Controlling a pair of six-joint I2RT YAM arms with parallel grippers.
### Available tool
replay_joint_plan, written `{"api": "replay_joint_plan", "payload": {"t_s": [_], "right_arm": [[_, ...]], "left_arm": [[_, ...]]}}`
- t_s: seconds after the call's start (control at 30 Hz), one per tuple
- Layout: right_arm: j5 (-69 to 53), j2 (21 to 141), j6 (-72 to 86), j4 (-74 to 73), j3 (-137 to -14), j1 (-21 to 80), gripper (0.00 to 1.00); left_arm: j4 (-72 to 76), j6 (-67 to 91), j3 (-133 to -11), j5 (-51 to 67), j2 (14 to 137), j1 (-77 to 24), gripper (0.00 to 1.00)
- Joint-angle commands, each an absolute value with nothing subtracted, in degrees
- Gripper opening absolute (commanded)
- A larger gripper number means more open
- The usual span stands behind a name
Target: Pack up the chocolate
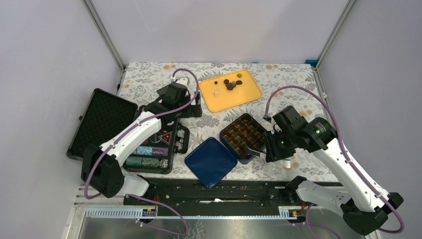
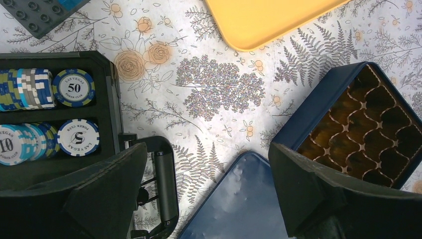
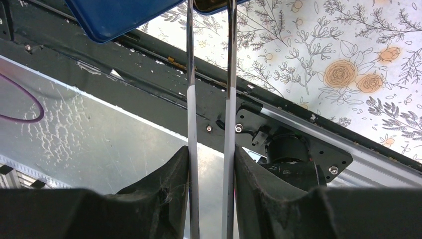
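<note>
We see the chocolate on the yellow tray at the far side of the table. The dark pieces are bunched near the tray's middle, and the pale cream piece sits a bit apart on the left.

The blue tin with its brown divider insert sits nearer the arms, between the tray and the right arm. The blue lid lies flat just beside the tin on its near-left side. Touching or not, we can't tell.

The right gripper is pinching metal tongs, fingers pressed in on both blades. The blades are slightly apart, with the tips past the tin's near edge. We can't tell whether anything is between the tips.

The left gripper is spread wide. It hangs over the floral tablecloth between the poker chip case and the tin. Poker chips lie in rows in the case.
</note>
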State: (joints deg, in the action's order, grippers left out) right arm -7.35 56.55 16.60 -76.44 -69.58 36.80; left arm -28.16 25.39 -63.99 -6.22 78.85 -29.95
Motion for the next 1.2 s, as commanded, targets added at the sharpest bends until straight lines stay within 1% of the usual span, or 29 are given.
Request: {"api": "replay_joint_plan", "payload": {"t_s": [0.0,0.1,0.23,0.43,0.5,0.57,0.6,0.67,0.77,0.8,0.83,0.9,1.03,1.1,1.17], "right_arm": [[-9.93,55.14,15.73,-76.47,-69.93,37.22,0.28],[-9.56,55.19,15.82,-76.71,-70.06,37.22,0.29],[-9.18,55.77,15.85,-76.47,-69.83,37.25,0.39],[-8.27,55.72,16.25,-76.48,-69.86,37.22,0.46],[-8.26,55.65,16.22,-76.43,-69.67,37.24,0.50],[-8.31,55.72,16.24,-76.30,-69.46,37.24,0.51],[-8.39,55.72,16.19,-76.29,-69.40,37.34,0.50],[-8.08,55.89,16.14,-76.29,-69.64,37.35,0.44],[-7.37,55.94,16.11,-75.98,-70.70,37.29,0.25],[-7.20,56.09,16.11,-75.82,-72.12,37.27,0.20],[-6.90,56.45,15.76,-75.76,-73.03,37.33,0.16],[-5.11,58.07,14.54,-76.71,-76.93,37.31,0.14],[1.97,63.19,14.81,-75.99,-86.67,37.31,0.14],[5.63,64.95,16.19,-72.34,-88.94,37.35,0.14],[7.26,65.43,17.06,-65.40,-88.49,37.27,0.14]], "left_arm": [[-25.29,25.49,-64.33,-5.11,80.10,-29.95,0.99],[-25.39,25.49,-64.54,-4.73,80.67,-29.97,0.99],[-25.43,25.16,-64.99,-4.46,80.98,-29.97,0.99],[-25.36,25.00,-64.70,-4.66,81.17,-29.97,0.99],[-25.39,24.98,-64.75,-4.22,81.53,-29.97,0.99],[-25.40,24.96,-64.86,-3.67,81.82,-29.97,0.99],[-25.40,24.96,-64.85,-3.49,81.87,-29.97,0.99],[-25.41,24.92,-64.81,-3.43,81.59,-29.96,0.99],[-25.37,24.74,-64.71,-3.72,81.10,-29.97,0.99],[-25.40,24.58,-64.82,-3.92,81.00,-29.93,0.99],[-25.47,24.41,-64.89,-3.95,80.95,-29.97,0.99],[-25.92,24.20,-65.16,-4.04,81.01,-29.97,0.99],[-26.02,24.04,-65.12,-4.28,80.81,-29.97,0.99],[-25.83,24.36,-64.78,-4.47,81.02,-29.97,0.99],[-25.81,24.75,-64.71,-4.30,81.20,-29.95,0.99]]}}
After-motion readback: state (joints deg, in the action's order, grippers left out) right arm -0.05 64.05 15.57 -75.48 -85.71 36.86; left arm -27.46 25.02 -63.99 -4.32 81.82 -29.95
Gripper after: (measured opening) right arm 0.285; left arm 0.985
